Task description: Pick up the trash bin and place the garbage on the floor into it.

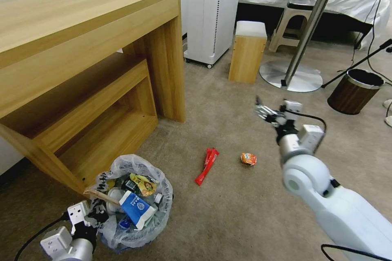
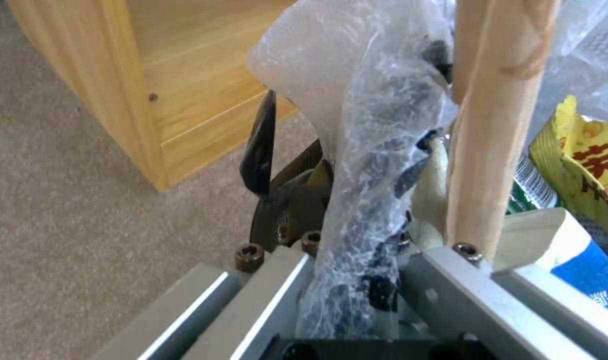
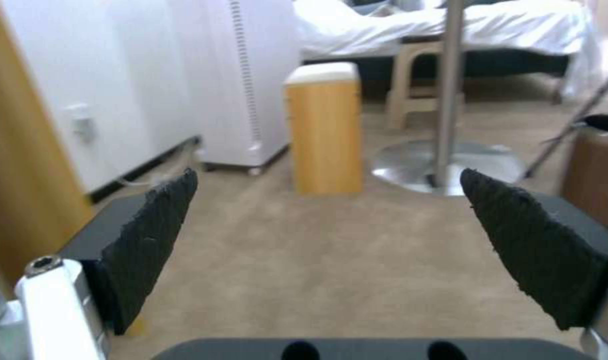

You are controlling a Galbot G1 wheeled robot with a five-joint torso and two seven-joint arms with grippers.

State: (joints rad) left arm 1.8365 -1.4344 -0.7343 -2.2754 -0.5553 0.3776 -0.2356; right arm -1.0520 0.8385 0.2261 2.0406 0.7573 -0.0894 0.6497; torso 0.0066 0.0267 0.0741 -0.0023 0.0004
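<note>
The trash bin (image 1: 134, 204), lined with a crinkled clear bag, is at the lower left of the head view, beside the desk's leg. It holds a blue-white carton (image 1: 136, 208), a yellow wrapper (image 1: 143, 183), a wooden stick (image 1: 102, 196) and other litter. My left gripper (image 1: 92, 214) is shut on the bin's near rim. In the left wrist view the bag (image 2: 364, 150) runs between the fingers, next to the stick (image 2: 497, 125). On the carpet lie a red wrapper (image 1: 207, 166) and an orange wrapper (image 1: 248, 158). My right gripper (image 1: 265, 112) hangs open above the floor, beyond the orange wrapper, with its pads (image 3: 151, 235) wide apart.
A wooden desk (image 1: 81, 49) with a lower shelf stands at left. Farther off are a white appliance (image 1: 210, 12), a small wooden box (image 1: 247, 51), a round table's metal base (image 1: 292, 75) and a brown wood-grain bin (image 1: 354, 91).
</note>
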